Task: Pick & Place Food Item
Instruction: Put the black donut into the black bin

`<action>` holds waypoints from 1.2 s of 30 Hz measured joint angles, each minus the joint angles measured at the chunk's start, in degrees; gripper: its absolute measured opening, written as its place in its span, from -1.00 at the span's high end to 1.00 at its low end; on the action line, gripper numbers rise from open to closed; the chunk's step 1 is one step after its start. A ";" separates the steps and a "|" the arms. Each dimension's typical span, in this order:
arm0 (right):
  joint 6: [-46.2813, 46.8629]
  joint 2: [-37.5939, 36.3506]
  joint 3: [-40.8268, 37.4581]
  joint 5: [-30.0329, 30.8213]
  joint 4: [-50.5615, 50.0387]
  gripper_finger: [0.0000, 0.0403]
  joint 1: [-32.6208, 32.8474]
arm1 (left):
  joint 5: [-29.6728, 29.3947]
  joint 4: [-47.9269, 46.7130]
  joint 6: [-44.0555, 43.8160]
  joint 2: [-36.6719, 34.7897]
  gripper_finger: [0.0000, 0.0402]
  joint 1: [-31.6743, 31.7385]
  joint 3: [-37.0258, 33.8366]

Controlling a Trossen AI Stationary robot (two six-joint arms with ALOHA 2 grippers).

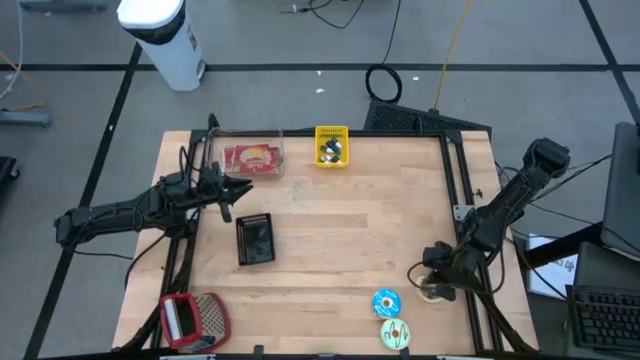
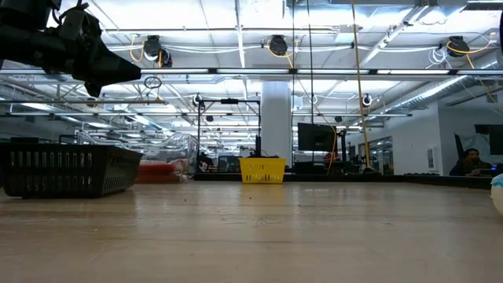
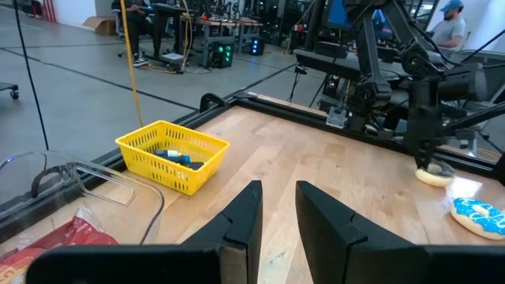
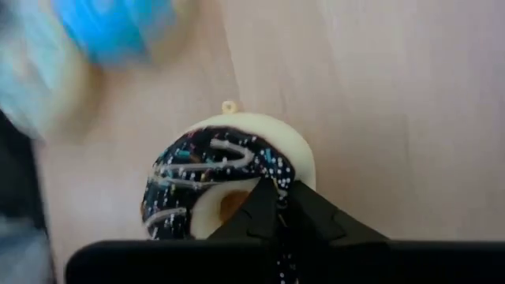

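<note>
At the upper left of the right wrist view, the blue-iced doughnut is blurred and cut off at the frame edge. The jaws cover part of the chocolate doughnut, seemingly pinching it.

Wooden table, doughnuts, baskets

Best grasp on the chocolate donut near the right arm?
Pinch one side of the ring of the chocolate donut, one finger through the hole, coming straight down: it lies flat on the table. The right gripper is already there.
</note>
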 joint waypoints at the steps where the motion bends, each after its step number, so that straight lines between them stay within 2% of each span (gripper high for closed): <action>1: -1.27 -0.73 0.07 2.40 1.49 0.97 -0.58 | 0.00 0.03 -0.01 0.01 0.61 0.00 0.00; 6: -12.62 -5.12 0.18 9.44 7.39 0.92 -3.91 | 0.00 0.02 0.00 -0.01 0.61 0.02 0.00; 10: -26.69 -7.55 0.24 13.30 15.77 0.92 -8.21 | 0.00 -0.03 -0.01 -0.01 0.61 0.02 0.00; 16: -55.39 -8.18 0.27 13.67 34.74 0.93 -18.62 | 0.00 0.12 -0.01 0.01 0.61 0.00 0.00; 21: -72.67 -5.17 0.31 13.65 47.59 0.93 -28.69 | 0.00 4.02 -0.03 0.01 0.61 0.02 0.00; 28: -83.14 3.23 0.31 13.59 63.36 0.93 -42.73 | 0.32 10.74 -8.69 -0.01 0.61 0.01 0.00; 36: -87.78 14.00 0.33 13.50 81.43 0.93 -53.92 | -0.07 12.72 -8.29 0.01 0.61 0.00 0.00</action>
